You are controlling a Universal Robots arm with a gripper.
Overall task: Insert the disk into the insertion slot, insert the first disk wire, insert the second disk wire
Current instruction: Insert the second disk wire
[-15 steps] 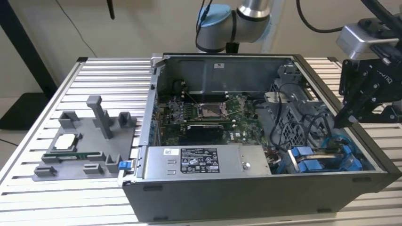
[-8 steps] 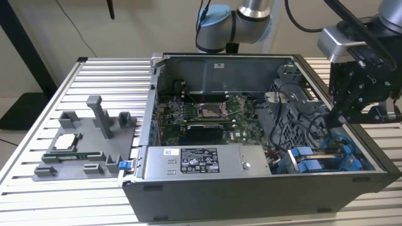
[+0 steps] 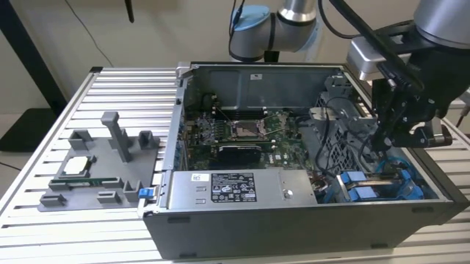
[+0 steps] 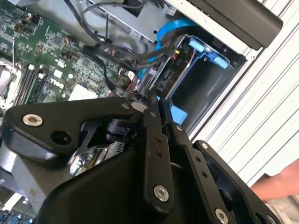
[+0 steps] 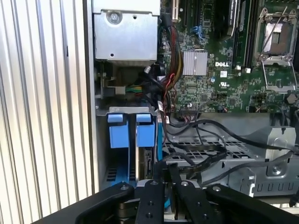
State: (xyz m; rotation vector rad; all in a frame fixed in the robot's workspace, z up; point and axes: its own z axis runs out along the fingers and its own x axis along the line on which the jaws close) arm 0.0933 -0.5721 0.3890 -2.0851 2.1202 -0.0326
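I hold the gripper [image 4: 154, 100] pinched on a dark wire [image 4: 122, 57] at the disk [image 5: 148, 163] — lined up for plugging.

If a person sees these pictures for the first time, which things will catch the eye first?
First the open computer case, standing on the ribbed table with its green motherboard exposed. Next the black gripper, lowered into the case at the exterior view's right, just above the bright blue drive caddies.

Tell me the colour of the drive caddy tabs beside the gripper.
Bright blue; the caddy tabs show best in the first wrist view.
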